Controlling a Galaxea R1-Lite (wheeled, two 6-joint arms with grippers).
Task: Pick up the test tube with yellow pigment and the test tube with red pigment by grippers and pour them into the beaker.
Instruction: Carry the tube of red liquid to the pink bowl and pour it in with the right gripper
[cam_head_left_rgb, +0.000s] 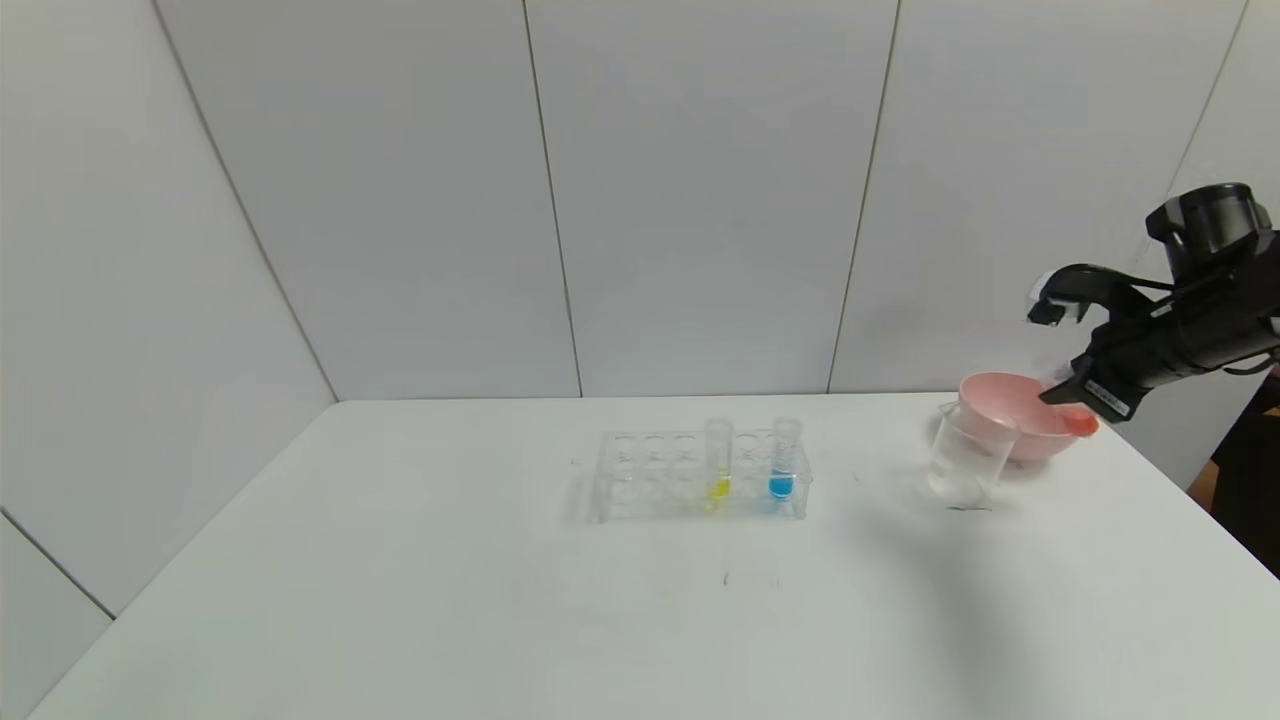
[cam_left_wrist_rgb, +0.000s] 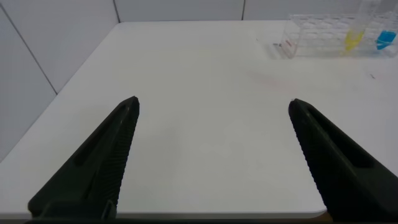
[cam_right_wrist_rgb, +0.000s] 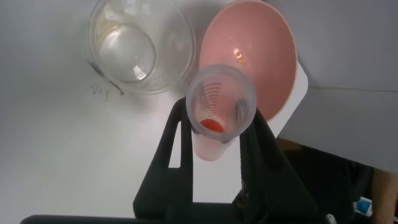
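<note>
The right gripper (cam_right_wrist_rgb: 217, 140) clamps the test tube with red pigment (cam_right_wrist_rgb: 219, 112) above the pink bowl (cam_head_left_rgb: 1010, 405), beside the beaker (cam_head_left_rgb: 965, 455), near the counter's far right corner. The left gripper (cam_left_wrist_rgb: 211, 155) hangs spread apart at the front edge. The test tube with yellow pigment (cam_head_left_rgb: 719, 460) stands racked mid-counter.

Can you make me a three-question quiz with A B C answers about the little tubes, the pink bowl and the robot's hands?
1. Where is the test tube with red pigment?
A. In the clear plastic rack
B. In the right gripper
C. Lying on the table

2. How many tubes stand in the clear plastic rack?
A. Two
B. Four
C. None

3. How is the left gripper?
A. Shut on a tube
B. Open, holding nothing
C. Shut on the pink bowl

Answers:
1 B: the right gripper clamps it beside the pink bowl and the clear glass beaker.
2 A: the test tube with yellow pigment and the blue-liquid tube.
3 B: its fingers stand wide apart over bare table.
</note>
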